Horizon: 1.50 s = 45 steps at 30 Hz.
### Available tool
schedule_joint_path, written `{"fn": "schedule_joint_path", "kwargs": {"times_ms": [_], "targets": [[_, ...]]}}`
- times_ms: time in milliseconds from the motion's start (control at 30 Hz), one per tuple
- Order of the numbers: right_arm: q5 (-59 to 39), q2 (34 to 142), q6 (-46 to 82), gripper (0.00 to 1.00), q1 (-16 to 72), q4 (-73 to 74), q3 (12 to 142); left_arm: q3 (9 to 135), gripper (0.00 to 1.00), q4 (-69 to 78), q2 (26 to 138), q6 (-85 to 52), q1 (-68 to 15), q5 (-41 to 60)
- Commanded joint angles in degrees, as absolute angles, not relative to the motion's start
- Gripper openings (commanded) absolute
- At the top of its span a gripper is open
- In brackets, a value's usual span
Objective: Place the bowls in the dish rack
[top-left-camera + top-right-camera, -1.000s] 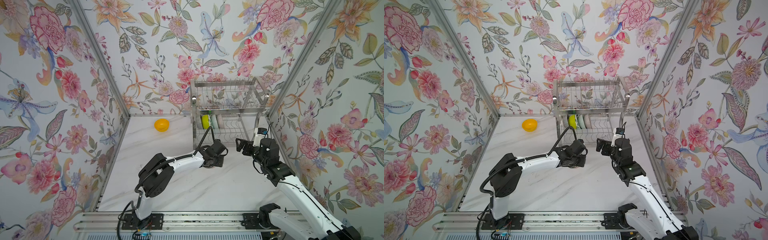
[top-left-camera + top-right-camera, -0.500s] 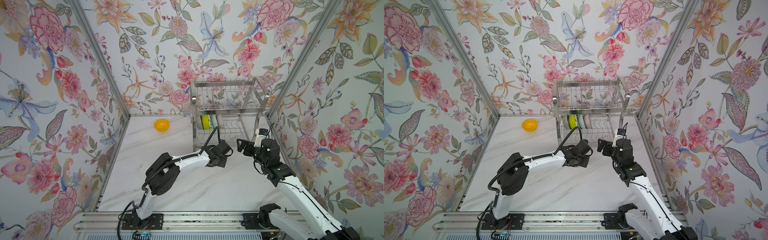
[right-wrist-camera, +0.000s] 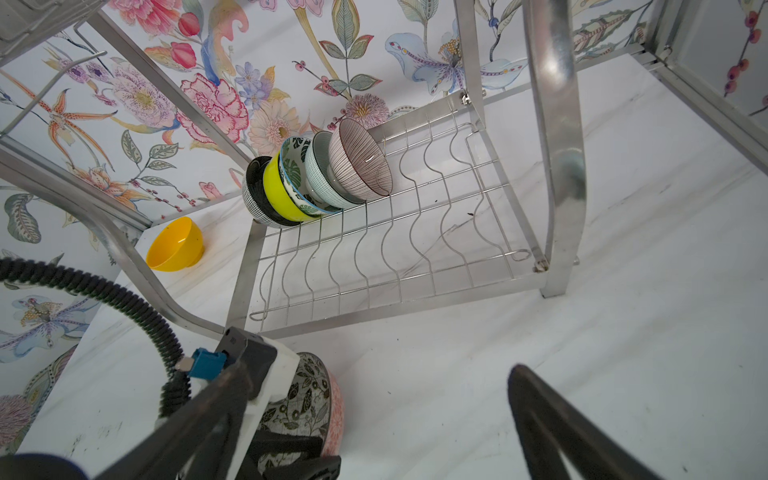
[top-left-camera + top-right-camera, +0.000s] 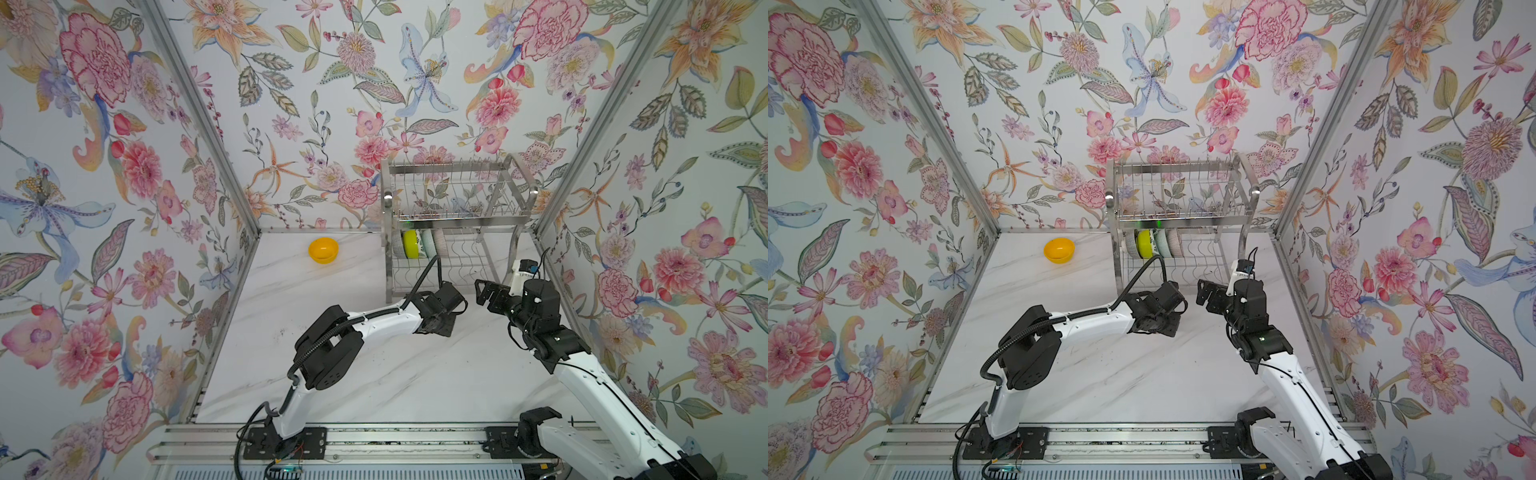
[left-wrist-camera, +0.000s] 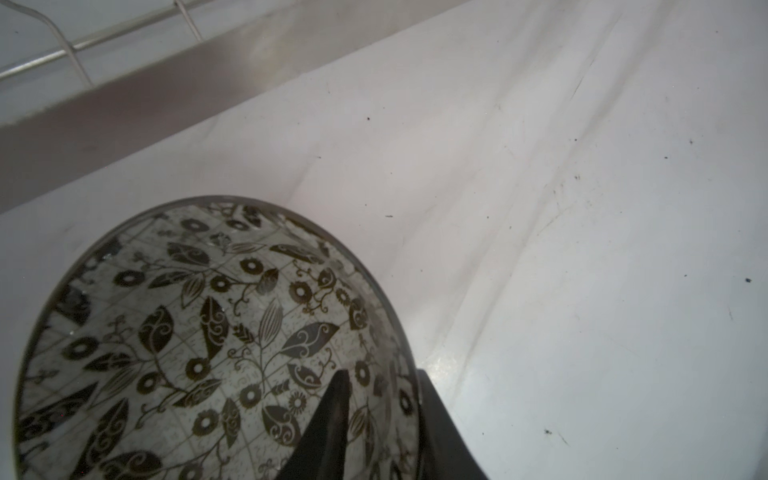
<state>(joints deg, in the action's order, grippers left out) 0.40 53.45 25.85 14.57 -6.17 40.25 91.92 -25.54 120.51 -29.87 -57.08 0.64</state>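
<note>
The black cable (image 4: 428,272) of the left arm makes a loop in front of the dish rack (image 4: 457,219). The flat front bar of the rack lies between the dark floral bowl (image 5: 199,332) and the lower tier. This bowl is tilted, low at the worktop (image 4: 374,374), just in front of the rack. The left tool (image 5: 380,374) stands astride its wall, one finger inside and one outside, a little spread. A strip of the pattern shows between the inner finger and the wall. The right tool (image 4: 487,294) is near and opposite, spread wide, with nothing in it.

The worktop is white with grey veins and some dark specks. Walls with flower paper (image 4: 332,104) close it on three sides. A metal rail (image 4: 374,440) at the front carries both arm bases.

In the lower tier, at its left end, five bowls stand on edge in a close row: the black-white speckled bowl (image 3: 254,195), the lime-green bowl (image 3: 279,195), the green-leaf bowl (image 3: 297,164), the pale green bowl (image 3: 318,174) and the pinkish ribbed bowl (image 3: 359,166). The orange-yellow bowl (image 4: 323,250) sits on the worktop near the back wall, left of the rack and apart from it.
</note>
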Motion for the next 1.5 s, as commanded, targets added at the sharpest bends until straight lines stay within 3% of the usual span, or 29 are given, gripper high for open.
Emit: {"fn": "schedule_joint_path", "kwargs": {"times_ms": [0, 933, 1467], "targets": [[-0.1, 51.9, 26.7, 0.99, 14.3, -5.0, 39.7, 93.6, 0.34, -26.6, 121.0, -30.2, -57.7, 0.4], [-1.8, 50.5, 29.5, 0.99, 13.7, -5.5, 38.1, 92.8, 0.58, -23.3, 115.8, -29.8, -58.0, -2.1], [-2.7, 57.5, 30.4, 0.99, 12.8, -10.1, 43.5, 83.2, 0.79, -22.1, 99.6, -27.3, -55.6, -10.1]]}}
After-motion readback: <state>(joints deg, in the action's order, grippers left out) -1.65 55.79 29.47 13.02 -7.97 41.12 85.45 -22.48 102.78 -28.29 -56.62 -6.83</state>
